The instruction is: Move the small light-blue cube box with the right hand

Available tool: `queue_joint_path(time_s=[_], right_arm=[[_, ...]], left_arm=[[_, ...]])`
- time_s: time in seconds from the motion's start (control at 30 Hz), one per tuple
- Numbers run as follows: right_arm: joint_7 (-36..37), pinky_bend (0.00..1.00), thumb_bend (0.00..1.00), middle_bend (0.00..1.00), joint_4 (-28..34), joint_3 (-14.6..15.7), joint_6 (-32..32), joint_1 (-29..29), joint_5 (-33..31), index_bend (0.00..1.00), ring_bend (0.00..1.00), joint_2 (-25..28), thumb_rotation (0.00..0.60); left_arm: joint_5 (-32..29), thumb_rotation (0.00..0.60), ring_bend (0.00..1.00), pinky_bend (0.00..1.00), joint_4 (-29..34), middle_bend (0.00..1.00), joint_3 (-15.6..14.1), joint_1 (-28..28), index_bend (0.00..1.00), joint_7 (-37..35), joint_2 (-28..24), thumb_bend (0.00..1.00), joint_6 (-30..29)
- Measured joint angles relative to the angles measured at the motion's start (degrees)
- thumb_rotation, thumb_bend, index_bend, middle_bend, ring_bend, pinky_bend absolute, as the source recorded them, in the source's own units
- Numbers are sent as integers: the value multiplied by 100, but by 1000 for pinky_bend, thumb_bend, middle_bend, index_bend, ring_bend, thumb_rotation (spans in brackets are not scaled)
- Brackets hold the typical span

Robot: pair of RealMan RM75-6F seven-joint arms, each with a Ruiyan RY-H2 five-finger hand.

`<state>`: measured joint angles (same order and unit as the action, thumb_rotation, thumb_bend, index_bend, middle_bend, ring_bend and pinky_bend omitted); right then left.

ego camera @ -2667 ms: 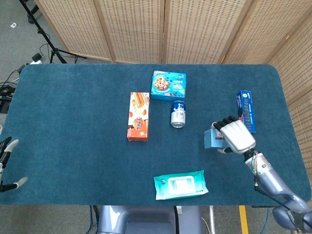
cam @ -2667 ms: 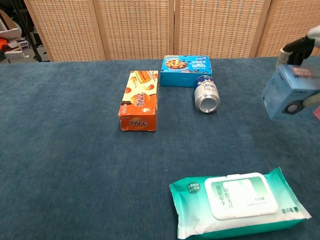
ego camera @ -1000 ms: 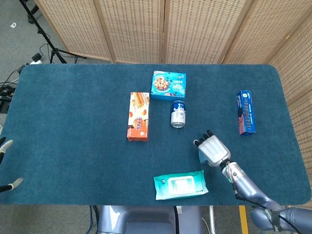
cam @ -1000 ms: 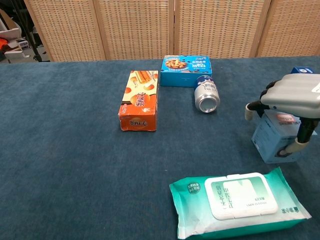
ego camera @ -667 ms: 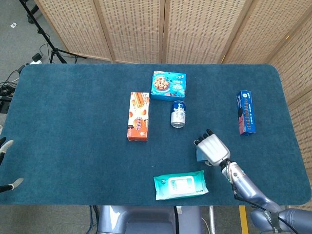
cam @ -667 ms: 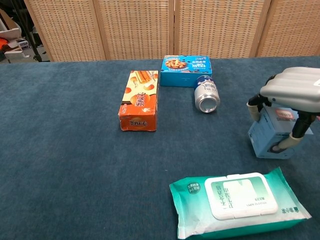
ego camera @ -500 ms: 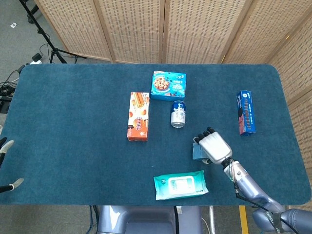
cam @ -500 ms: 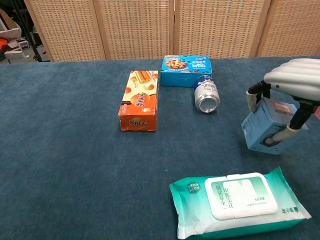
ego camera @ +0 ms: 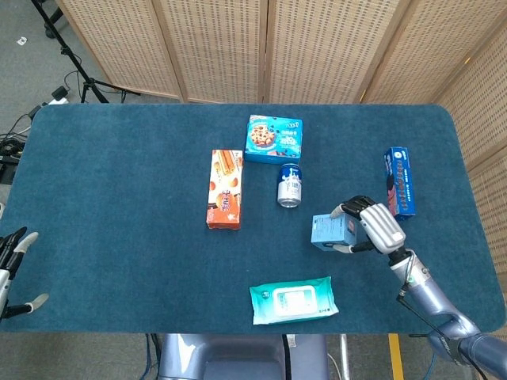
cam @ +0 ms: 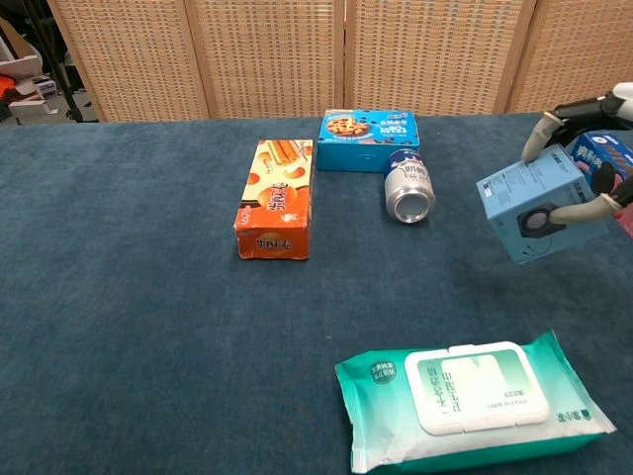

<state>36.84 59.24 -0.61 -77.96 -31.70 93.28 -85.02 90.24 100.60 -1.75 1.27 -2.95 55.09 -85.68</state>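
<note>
The small light-blue cube box [ego camera: 328, 231] [cam: 535, 206] is held tilted above the blue table, right of the middle. My right hand [ego camera: 378, 226] [cam: 597, 148] grips it from its right side, with fingers over the top and the thumb on the front face. My left hand [ego camera: 11, 265] shows only at the far left edge of the head view, fingers apart, holding nothing.
An orange biscuit box [ego camera: 225, 188], a blue cookie box [ego camera: 274, 138] and a drinks can [ego camera: 290, 185] lie at the centre. A green wipes pack [ego camera: 294, 299] lies near the front edge. A long blue box [ego camera: 399, 181] lies at the right.
The right hand has carried the cube box slightly down and to the left, tilting it. The left hand shifted slightly at the frame edge.
</note>
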Motion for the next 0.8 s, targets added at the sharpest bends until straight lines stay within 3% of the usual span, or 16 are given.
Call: queue_joint_path(time_s=[0.2, 0.47, 0.57, 0.63, 0.73, 0.8], right_arm=[[1348, 260, 441, 601, -1561, 25, -476, 297, 90, 508, 401, -967, 600], [1922, 260, 441, 592, -2729, 135, -520, 459, 134, 508, 396, -1650, 600], [1974, 260, 372, 428, -2903, 195, -418, 455, 159, 434, 259, -1728, 600], [2038, 260, 300, 255, -2956, 298, -343, 442, 228, 309, 104, -1707, 600], [2205, 241, 260, 116, -3006, 432, -282, 422, 338, 205, 11, -1625, 600], [2266, 211, 260, 52, -3037, 531, -275, 413, 422, 165, 0, -1544, 600]], left_arm=[[-9, 600, 0, 0, 37, 0, -5, 5, 0, 139, 45, 0, 12], [-53, 600, 0, 0, 90, 0, -11, 25, 0, 306, 100, 0, 72], [-84, 600, 0, 0, 99, 0, -1, 27, 0, 333, 113, 0, 75], [-92, 600, 0, 0, 99, 0, -1, 29, 0, 344, 116, 0, 80], [-86, 600, 0, 0, 98, 0, -15, 37, 0, 376, 124, 0, 109], [-69, 600, 0, 0, 102, 0, -23, 36, 0, 380, 124, 0, 104]])
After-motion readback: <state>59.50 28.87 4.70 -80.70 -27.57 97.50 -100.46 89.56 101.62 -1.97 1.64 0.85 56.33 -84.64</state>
